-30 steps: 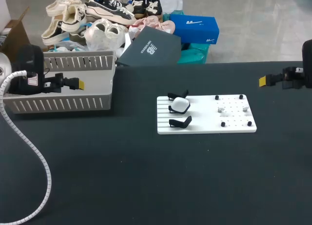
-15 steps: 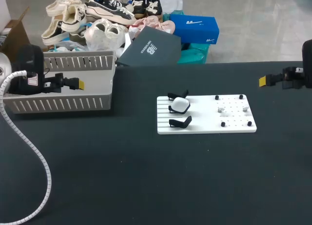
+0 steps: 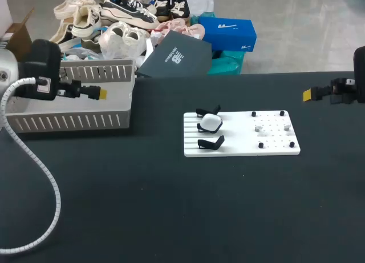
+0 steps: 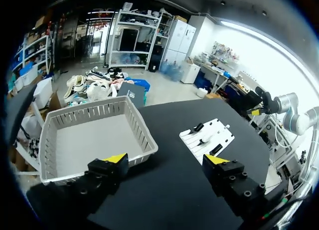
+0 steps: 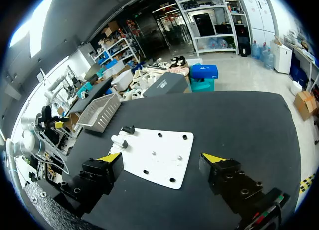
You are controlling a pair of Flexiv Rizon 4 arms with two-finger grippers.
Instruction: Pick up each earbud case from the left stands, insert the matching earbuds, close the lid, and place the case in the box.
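The basket (image 3: 68, 121) sits at the far left of the surface (image 3: 171, 206). The board (image 3: 239, 150) lies to its right, near the middle, well apart from it. Three stands (image 3: 211, 142) line the board's left part, one behind another, and the earbud case (image 3: 210, 122) rests on the middle one. Earbuds (image 3: 258, 128) lie on the right part among pegs (image 3: 261, 145). The left tool (image 3: 100, 94) is by the basket, the right tool (image 3: 307, 94) at the far right.

A black, matt, cloth-like covering is noted on the table (image 3: 171, 206). The board (image 3: 239, 143) is seen as smooth white matt plastic, ribbed at its 9 o'clock end. The earbud case (image 3: 211, 122) is recorded as glossy white plastic; the stands (image 3: 211, 142) as black plastic, slightly shiny. The basket (image 3: 68, 121) is grey slatted matt plastic.
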